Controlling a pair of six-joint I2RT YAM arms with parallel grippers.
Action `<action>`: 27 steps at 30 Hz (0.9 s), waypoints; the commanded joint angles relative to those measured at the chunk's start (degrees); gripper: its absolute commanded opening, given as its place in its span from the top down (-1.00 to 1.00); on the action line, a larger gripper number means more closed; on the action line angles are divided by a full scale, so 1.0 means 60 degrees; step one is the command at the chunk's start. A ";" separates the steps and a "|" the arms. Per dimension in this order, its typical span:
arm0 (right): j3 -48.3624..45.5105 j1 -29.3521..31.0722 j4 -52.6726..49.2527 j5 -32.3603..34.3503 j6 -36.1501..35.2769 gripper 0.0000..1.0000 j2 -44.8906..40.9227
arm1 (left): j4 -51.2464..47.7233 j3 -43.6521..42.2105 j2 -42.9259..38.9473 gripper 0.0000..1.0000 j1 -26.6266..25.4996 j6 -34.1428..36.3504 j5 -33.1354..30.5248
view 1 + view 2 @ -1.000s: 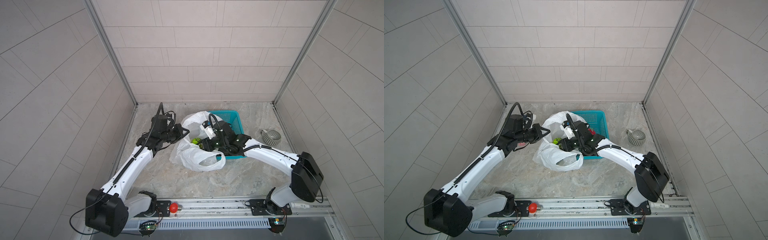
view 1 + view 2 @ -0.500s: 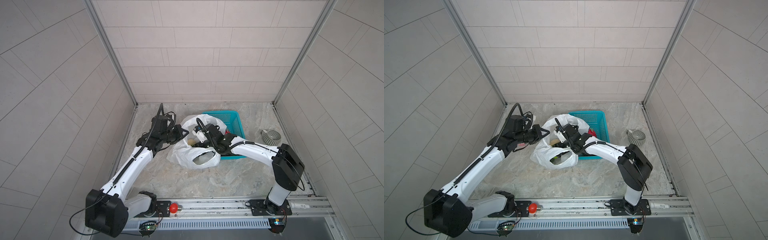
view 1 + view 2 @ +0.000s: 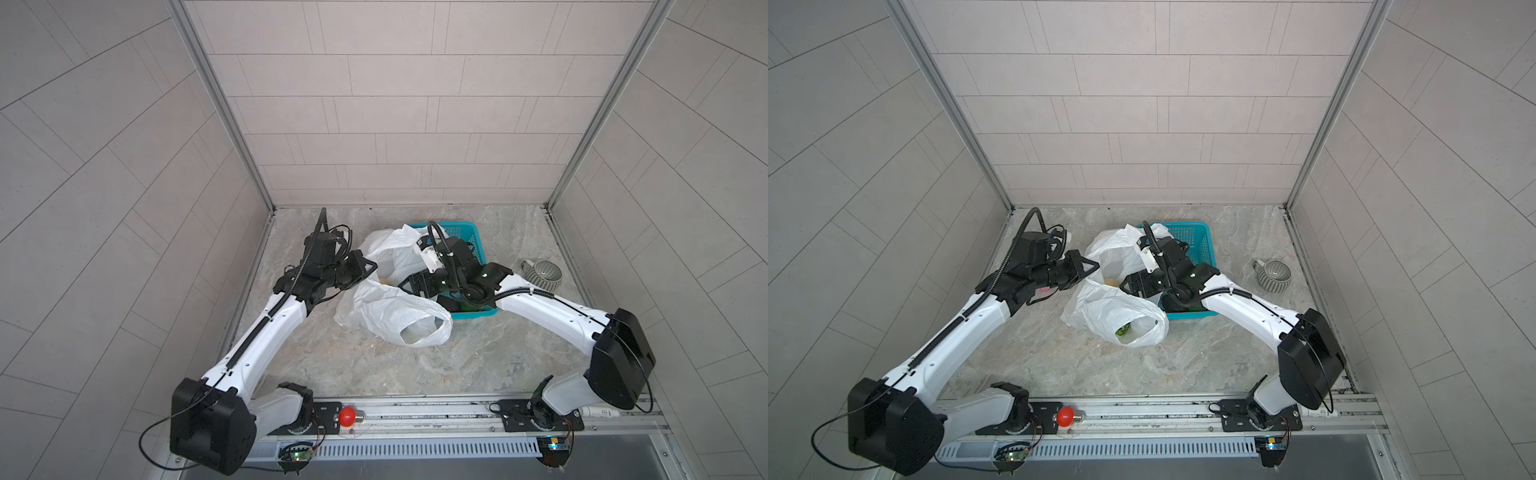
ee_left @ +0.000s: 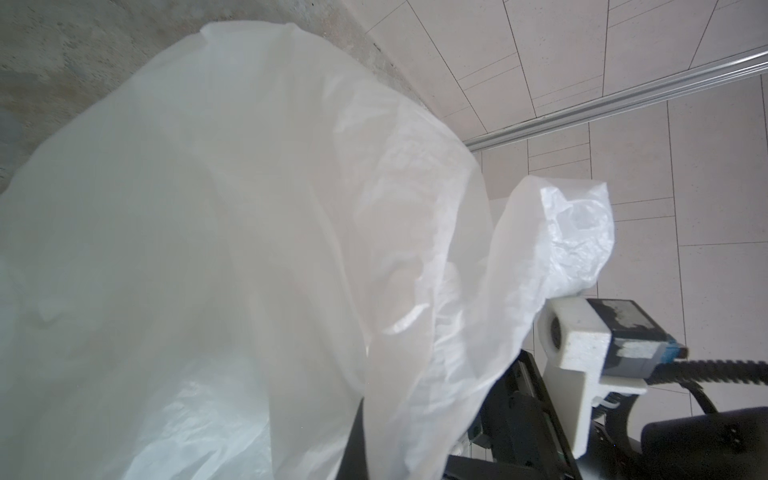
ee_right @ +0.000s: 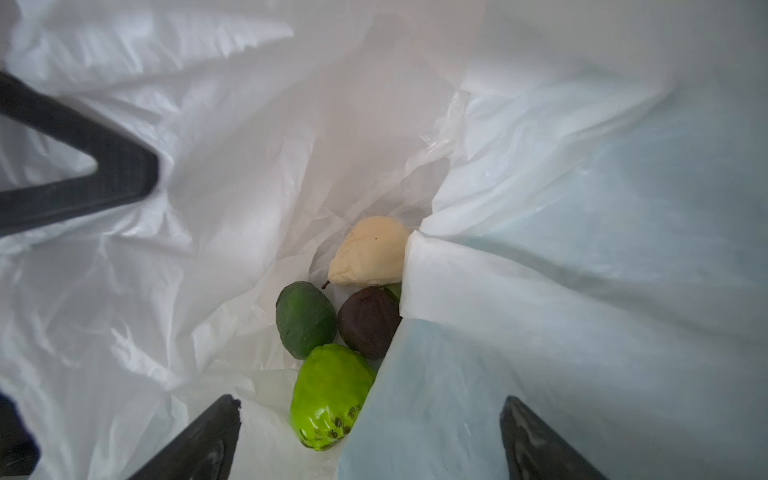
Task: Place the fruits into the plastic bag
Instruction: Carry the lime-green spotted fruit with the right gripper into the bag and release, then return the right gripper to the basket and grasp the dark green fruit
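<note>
The white plastic bag [image 3: 386, 307] [image 3: 1108, 307] lies beside the teal basket with its mouth held up. My left gripper [image 3: 368, 266] [image 3: 1090, 266] is shut on the bag's rim; in the left wrist view the bag [image 4: 249, 249] covers most of the picture, with one dark finger [image 4: 356, 440] showing. My right gripper [image 3: 409, 284] [image 5: 370, 419] hangs open and empty at the mouth. Below it in the bag [image 5: 208, 124] lie several fruits: a cream-yellow lumpy one [image 5: 370, 253], a dark green one [image 5: 305, 318], a dark brown one [image 5: 369, 322] and a bright green one [image 5: 330, 401].
The teal basket [image 3: 478, 245] [image 3: 1200, 241] stands to the right of the bag, under my right arm. A grey striped mug [image 3: 544, 272] [image 3: 1273, 274] sits at the right. A red bulb [image 3: 348, 415] lies on the front rail. Tiled walls close in three sides.
My right gripper carried the bright green fruit into the bag, opened and let it go, then drew back a little. The left gripper kept its hold on the rim.
</note>
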 commanded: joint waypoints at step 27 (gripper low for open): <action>-0.2029 -0.2179 -0.2657 0.3012 0.1210 -0.63 -0.1534 | 0.0111 -0.0049 -0.0059 1.00 0.0009 -0.0024 -0.0303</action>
